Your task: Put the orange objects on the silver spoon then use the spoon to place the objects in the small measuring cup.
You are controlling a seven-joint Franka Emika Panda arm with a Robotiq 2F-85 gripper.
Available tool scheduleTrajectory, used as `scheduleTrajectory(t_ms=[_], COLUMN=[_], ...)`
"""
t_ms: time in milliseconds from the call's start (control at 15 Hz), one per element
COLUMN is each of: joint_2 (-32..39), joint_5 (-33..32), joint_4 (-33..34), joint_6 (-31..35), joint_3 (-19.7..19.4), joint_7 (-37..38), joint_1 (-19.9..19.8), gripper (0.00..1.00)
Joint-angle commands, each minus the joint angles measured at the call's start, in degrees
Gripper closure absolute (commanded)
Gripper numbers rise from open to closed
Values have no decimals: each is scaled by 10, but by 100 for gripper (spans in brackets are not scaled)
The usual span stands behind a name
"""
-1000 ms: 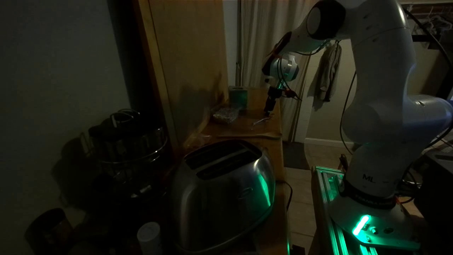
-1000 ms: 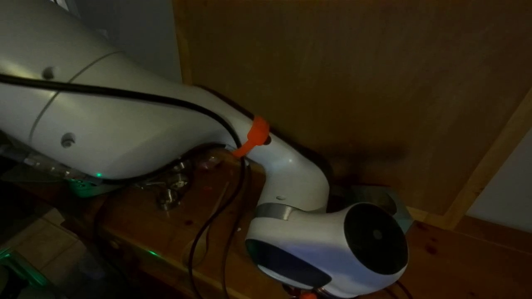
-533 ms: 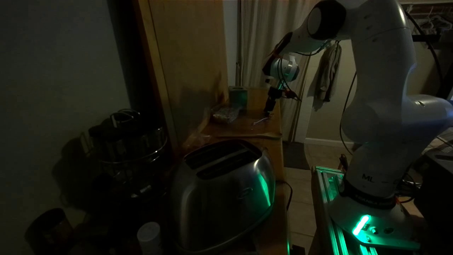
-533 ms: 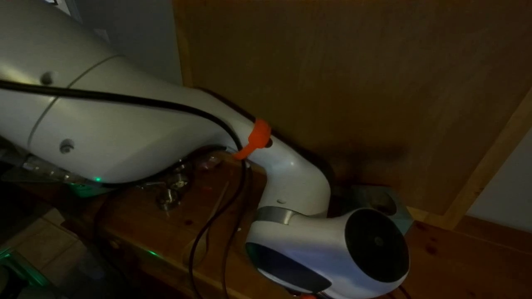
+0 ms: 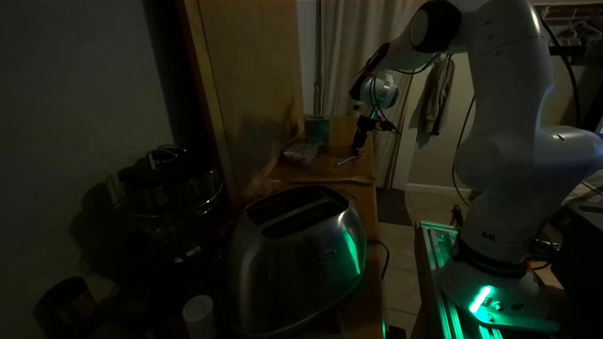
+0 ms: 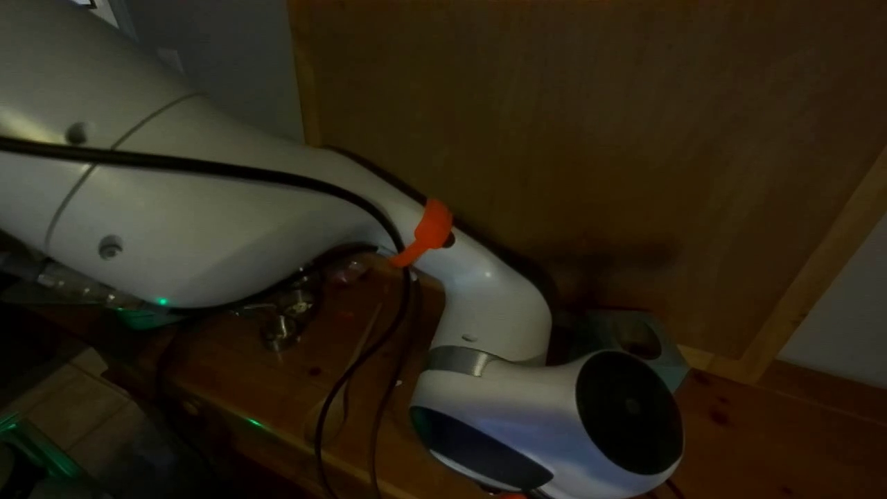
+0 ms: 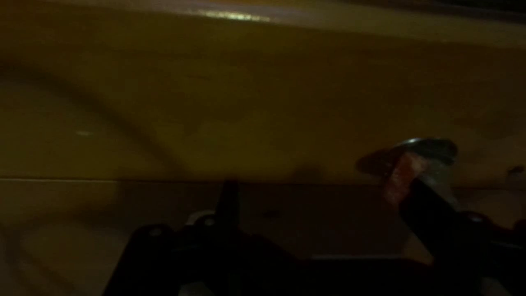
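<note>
In the wrist view my gripper point(image 7: 322, 187) is open, its two dark fingers wide apart with bare wood between them. An orange lump point(image 7: 404, 176) lies beside the inner side of the right fingertip; touching or not, I cannot tell. It overlaps the bowl of the silver spoon point(image 7: 439, 149), whose handle is hidden behind that finger. In an exterior view the gripper point(image 5: 356, 149) is low over the tabletop at the far end of the spoon point(image 5: 347, 161). Small metal measuring cups point(image 6: 280, 333) stand under the arm in an exterior view.
A steel toaster point(image 5: 301, 263) stands at the near end of the wooden top. A wooden spoon point(image 5: 332, 180) lies across it. A clear plastic bag point(image 5: 300, 153) and a tissue box point(image 5: 316, 129) stand along the wooden panel point(image 5: 254, 70). The table's edge point(image 7: 234, 15) shows in the wrist view.
The arm has sunk very slightly in an exterior view. The gripper stays over almost the same place by the spoon.
</note>
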Motion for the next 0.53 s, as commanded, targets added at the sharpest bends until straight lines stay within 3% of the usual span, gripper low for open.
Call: scheduleTrajectory(t_ms=[0,467], joint_2=[12,2], joint_5=[3,5], joint_4=[16,5], joint_6=[-9,10], joint_3=[0,7], joint_7=[18,7], joint_1=[-4,-12], gripper=[0,0])
